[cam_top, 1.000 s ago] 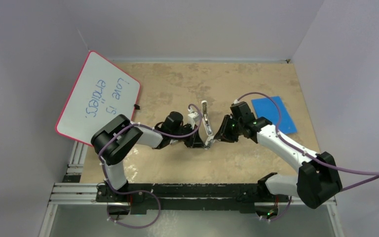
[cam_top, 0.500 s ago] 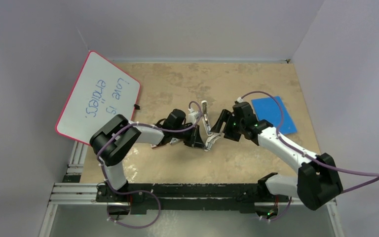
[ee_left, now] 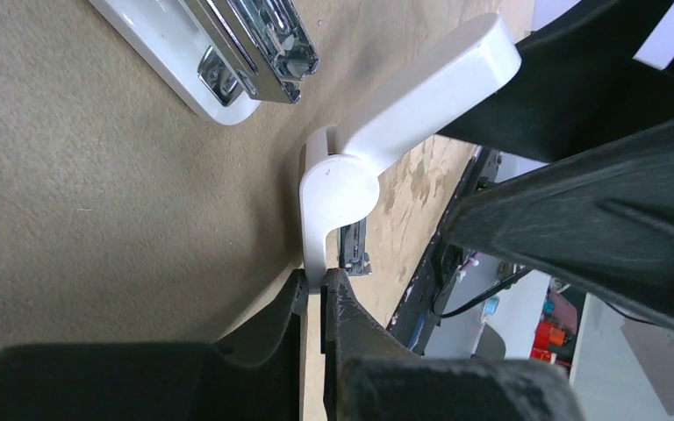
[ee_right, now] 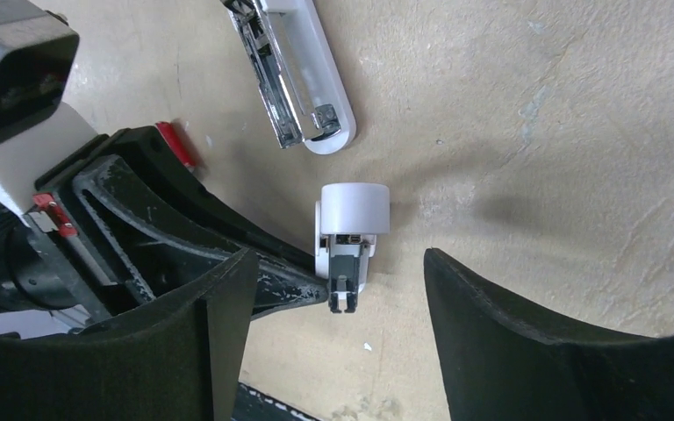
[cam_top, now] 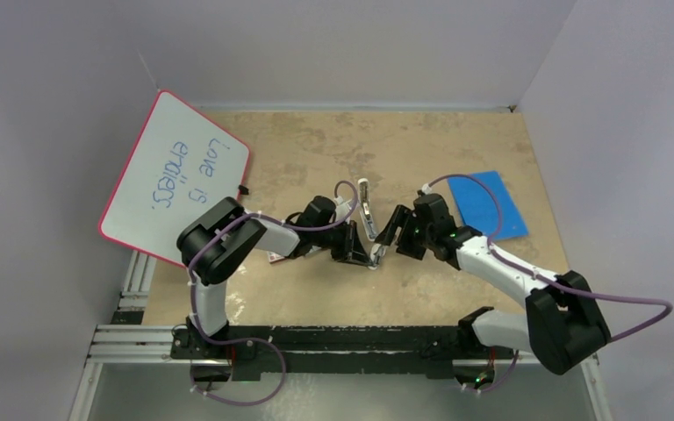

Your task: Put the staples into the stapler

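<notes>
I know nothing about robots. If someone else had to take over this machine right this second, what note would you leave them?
Left gripper: shut on the thin edge of the stubby white piece.
Right gripper: open and empty, jaws either side of that piece.
Stapler: lying on the table just beyond, metal channel exposed, nothing touching it.
Staples: not visible in any view.
Done: no loading evident.
Left: find the staples, feed them into the channel, then close up.
</notes>
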Available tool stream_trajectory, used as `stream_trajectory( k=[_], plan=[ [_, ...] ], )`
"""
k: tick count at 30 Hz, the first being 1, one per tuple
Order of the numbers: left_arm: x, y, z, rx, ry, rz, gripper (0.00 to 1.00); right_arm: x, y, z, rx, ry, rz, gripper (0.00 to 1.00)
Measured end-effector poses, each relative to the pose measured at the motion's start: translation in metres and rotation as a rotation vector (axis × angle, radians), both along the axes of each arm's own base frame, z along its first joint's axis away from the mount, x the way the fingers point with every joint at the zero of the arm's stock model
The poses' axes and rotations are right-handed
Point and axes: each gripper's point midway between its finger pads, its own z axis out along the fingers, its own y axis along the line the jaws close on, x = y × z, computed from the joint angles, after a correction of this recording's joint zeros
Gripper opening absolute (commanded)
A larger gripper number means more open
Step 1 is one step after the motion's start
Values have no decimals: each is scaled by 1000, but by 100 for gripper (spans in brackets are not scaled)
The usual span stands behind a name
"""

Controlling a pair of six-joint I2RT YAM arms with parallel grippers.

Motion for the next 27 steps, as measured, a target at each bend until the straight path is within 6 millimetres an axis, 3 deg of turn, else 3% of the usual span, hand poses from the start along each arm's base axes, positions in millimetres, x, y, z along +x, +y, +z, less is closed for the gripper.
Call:
stream_trajectory(
  k=[14,21,27],
  plan=[
    [0,-2,-1,-1,26,20,0,5,15,-27,19,6,-6,50],
    [0,-2,-1,0,27,20,0,3,21,-34,14,20,2,30],
    [1,-1,-2,7,20,23,34,4,14,-36,-33,28,-27,26]
  ],
)
